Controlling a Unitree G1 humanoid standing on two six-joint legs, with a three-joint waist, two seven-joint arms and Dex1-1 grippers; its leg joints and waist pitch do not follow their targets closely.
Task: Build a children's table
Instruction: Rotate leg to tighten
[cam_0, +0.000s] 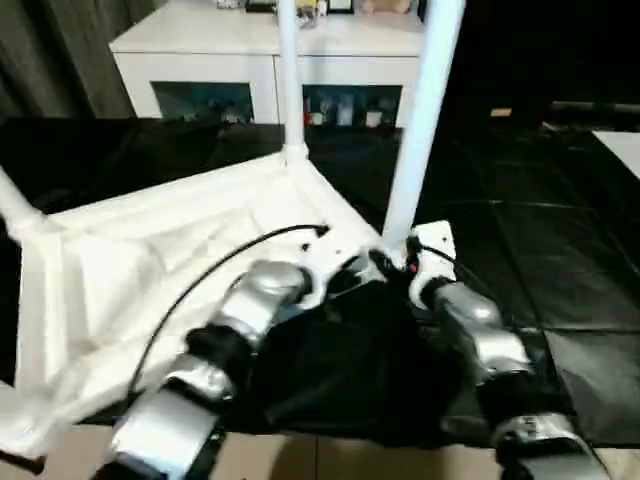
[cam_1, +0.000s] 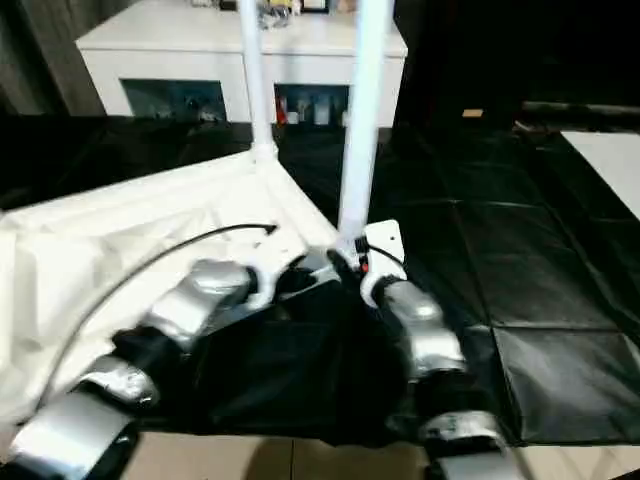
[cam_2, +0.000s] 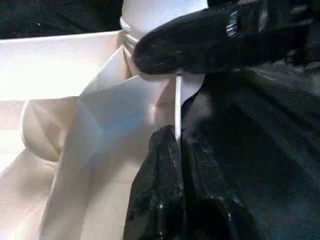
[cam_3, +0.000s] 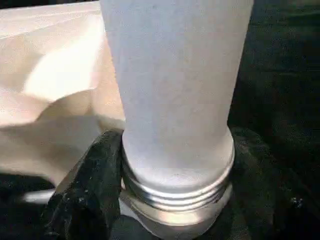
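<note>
I see the table top (cam_0: 170, 270) lying upside down on the black floor mat (cam_0: 560, 270), ribs facing up, just in front of my arms. One leg (cam_0: 289, 75) stands upright in the far corner socket, and another leg (cam_0: 14, 205) stands at the corner on my left, cut off by the edge of the head view. My right gripper (cam_0: 400, 262) is closed around the base of a third leg (cam_0: 420, 120), which stands nearly upright at the near right corner; from the right wrist, its threaded end (cam_3: 177, 192) sits between my black fingers (cam_3: 87, 195). My left gripper (cam_0: 345, 272) is pinched shut on the thin white rim (cam_2: 178, 107) of the top beside that same corner. A white cabinet (cam_0: 265, 70) with dark glass doors stands behind the table.
</note>
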